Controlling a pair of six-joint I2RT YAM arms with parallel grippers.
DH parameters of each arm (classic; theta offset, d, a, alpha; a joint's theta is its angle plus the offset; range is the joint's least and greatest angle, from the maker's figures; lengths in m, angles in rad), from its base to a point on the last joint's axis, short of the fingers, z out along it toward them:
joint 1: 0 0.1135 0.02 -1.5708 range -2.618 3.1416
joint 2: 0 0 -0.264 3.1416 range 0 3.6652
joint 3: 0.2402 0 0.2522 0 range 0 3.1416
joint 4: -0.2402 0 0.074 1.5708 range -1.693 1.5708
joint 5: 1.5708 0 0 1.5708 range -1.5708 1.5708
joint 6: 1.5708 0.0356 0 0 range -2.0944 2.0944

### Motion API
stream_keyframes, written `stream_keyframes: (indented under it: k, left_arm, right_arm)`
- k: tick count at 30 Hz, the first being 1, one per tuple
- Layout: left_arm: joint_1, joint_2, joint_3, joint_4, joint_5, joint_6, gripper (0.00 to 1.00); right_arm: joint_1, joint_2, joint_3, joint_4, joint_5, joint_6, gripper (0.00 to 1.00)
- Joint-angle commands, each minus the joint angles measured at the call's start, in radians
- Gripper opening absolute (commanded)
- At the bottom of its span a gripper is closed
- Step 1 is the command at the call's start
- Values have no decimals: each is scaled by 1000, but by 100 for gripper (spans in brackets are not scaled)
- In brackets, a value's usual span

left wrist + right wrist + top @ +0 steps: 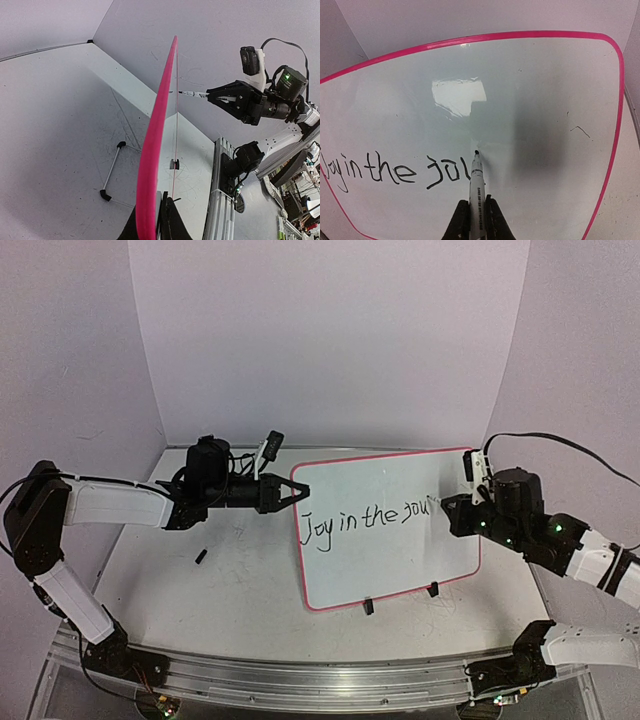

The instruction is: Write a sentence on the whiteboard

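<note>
The whiteboard [385, 540] stands tilted on its long edge, pink-bordered, with "Joy in the jou" written in black. My left gripper [293, 491] is shut on its left edge; in the left wrist view the pink rim [152, 150] runs up from between the fingers [172, 222]. My right gripper [477, 220] is shut on a white marker [476, 182], whose black tip touches the whiteboard [535, 100] just right of the last letter. From above, the right gripper [447, 508] sits at the board's right part. The left wrist view also shows the marker [194, 94].
Two black clips [368, 606] [433, 589] hold the board's lower edge on the scribbled tabletop. A small black piece [201, 557] lies left of the board. A white rod with black ends [111, 172] lies behind it. An aluminium rail [300, 680] runs along the near edge; walls close in on three sides.
</note>
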Motion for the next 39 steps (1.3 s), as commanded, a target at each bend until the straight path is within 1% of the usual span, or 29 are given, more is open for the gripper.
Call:
stream_keyframes:
  k: [1, 6, 15, 23, 34, 39]
  left_arm:
    - [9, 33, 9, -116, -129, 99, 0]
    - [9, 45, 20, -116, -126, 99, 0]
    - [9, 51, 26, -116, -121, 97, 0]
    - [9, 47, 22, -116, -123, 96, 0]
    - [9, 46, 24, -116, -123, 96, 0]
    - [8, 49, 24, -116, -118, 94, 0]
  right_arm:
    - [-3, -43, 17, 5, 14, 9, 0]
    - [-3, -55, 3, -28, 25, 16, 0]
    - [-2, -4, 20, -21, 23, 7, 0]
    - [-2, -7, 13, -20, 56, 17, 0]
    - [-3, 15, 17, -12, 41, 12, 0]
    - [-3, 10, 7, -10, 58, 14, 0]
